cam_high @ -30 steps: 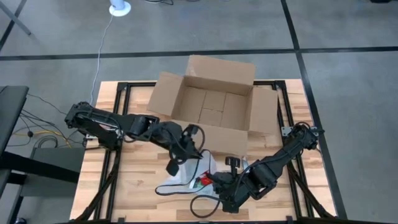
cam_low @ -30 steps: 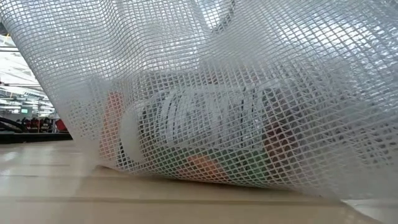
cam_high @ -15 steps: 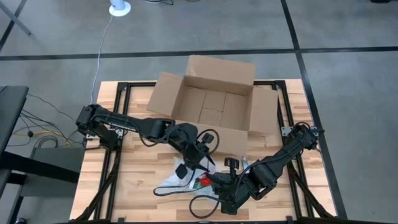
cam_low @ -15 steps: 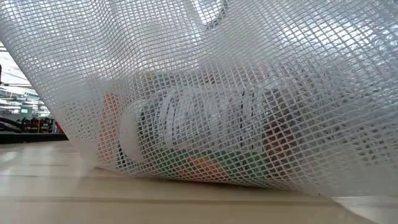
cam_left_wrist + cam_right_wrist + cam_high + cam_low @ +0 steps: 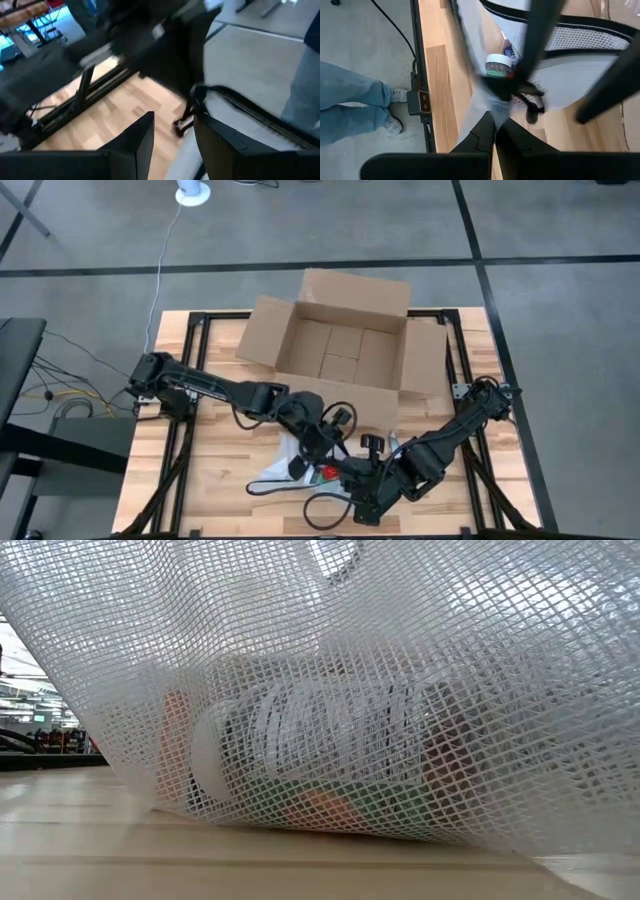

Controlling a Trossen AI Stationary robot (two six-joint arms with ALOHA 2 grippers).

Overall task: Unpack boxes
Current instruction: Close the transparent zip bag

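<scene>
The brown cardboard box (image 5: 340,345) stands open on the table's far middle, flaps spread, its bottom on the wood. In front of it lies a white mesh bag (image 5: 283,472) with black trim, resting on the table. Inside it a jar (image 5: 300,755) with a white lid lies on its side. My right gripper (image 5: 495,134), at the bag's right end (image 5: 345,474), is shut on the mesh. My left gripper (image 5: 172,142) hangs open at the bag's edge, one finger beside the bag's black rim (image 5: 235,107). My right gripper pinches a bunched bit of the white mesh (image 5: 495,102) between its two fingers, near the bag's black-trimmed opening. The fingers slant down from the table's near right. The rest of the bag lies slack on the table with the jar (image 5: 498,64) in it. My left gripper stands at the bag's rim; whether it touches it, I cannot tell.
A black cable (image 5: 275,488) of my right arm loops near the table's near edge. A person's legs in jeans (image 5: 350,105) stand beside the table. Bare wood (image 5: 215,460) lies left of the bag.
My left gripper has reached toward the table's right and near edges, over the mesh bag, and now stands close to my right gripper. The bag and the jar have stayed about where they were.
</scene>
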